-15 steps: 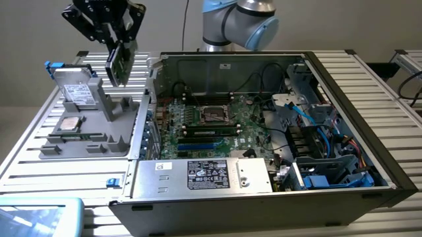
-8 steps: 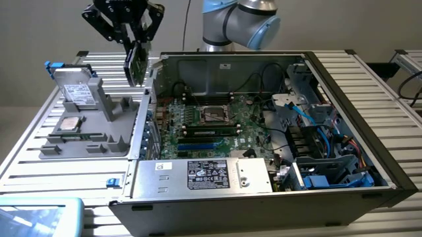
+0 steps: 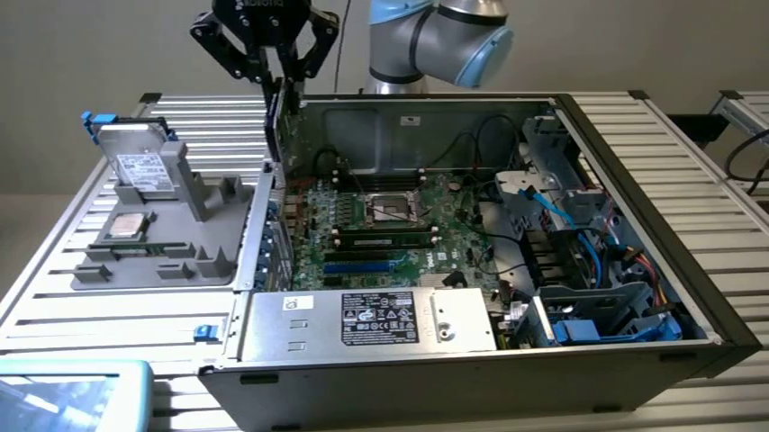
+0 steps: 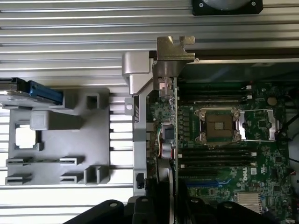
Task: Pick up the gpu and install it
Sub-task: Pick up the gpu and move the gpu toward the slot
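Observation:
My gripper [image 3: 279, 79] hangs above the left wall of the open computer case [image 3: 673, 270], shut on the gpu [image 3: 277, 126]. The card hangs upright and edge-on, its lower end level with the top of the case's left wall. In the wrist view the gpu [image 4: 174, 116] runs as a thin green edge from between my fingers [image 4: 154, 207] to its silver bracket [image 4: 174, 51]. It sits over the motherboard [image 4: 219, 154] beside the case wall, above the board and clear of it.
A grey parts holder [image 3: 180, 243] on the slatted table in the exterior view's left carries a silver hard drive [image 3: 139, 166] and a processor chip [image 3: 130, 225]. Inside the case are the power supply [image 3: 366, 319], memory slots [image 3: 384, 238], cables and drive bays [image 3: 589, 306].

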Controlling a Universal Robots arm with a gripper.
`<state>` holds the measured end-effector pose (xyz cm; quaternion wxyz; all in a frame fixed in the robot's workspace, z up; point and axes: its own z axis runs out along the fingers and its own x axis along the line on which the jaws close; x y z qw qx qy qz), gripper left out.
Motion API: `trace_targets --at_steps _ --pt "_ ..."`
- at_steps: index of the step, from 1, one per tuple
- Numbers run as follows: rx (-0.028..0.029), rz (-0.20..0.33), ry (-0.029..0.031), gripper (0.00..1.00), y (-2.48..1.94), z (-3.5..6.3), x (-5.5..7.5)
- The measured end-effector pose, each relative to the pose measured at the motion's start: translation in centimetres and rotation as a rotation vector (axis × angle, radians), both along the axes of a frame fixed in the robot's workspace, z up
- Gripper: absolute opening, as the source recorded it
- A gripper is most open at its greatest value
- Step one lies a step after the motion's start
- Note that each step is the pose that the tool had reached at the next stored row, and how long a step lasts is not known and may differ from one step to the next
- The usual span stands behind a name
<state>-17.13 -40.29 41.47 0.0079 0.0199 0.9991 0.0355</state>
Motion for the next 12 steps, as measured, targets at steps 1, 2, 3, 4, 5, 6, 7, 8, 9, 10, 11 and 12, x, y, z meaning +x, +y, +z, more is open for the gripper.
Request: trace_targets --at_steps 1,2,3,4,5,6,7,8,9,10,11,12 --pt "0.0 0.0 0.0 0.28 -0.07 -0.14 0.5" --pt "-0.0001 0.0 0.0 0.28 -0.15 -0.3 0.9" --pt "0.0 0.0 0.0 0.28 -0.23 -0.49 1.4" --pt "0.0 0.0 0.0 0.28 -0.31 -0.67 1.8" --pt "0.0 0.0 0.0 0.28 -0.4 -0.86 2.3" --pt "0.0 0.0 0.0 0.28 -0.48 -1.04 2.7" --pt "-0.0001 0.0 0.0001 0.28 -0.56 -1.22 3.1" --pt "-0.0001 0.0 0.0 0.28 -0.64 -1.4 3.5" --pt "0.0001 0.0 -0.0001 0.28 -0.72 -1.59 3.9" --pt "0.0001 0.0 -0.0001 0.28 -0.79 -1.77 4.3" --pt "0.0 0.0 0.0 0.28 -0.85 -1.95 4.7" --pt "0.0001 0.0 -0.0001 0.28 -0.92 -2.13 5.0"
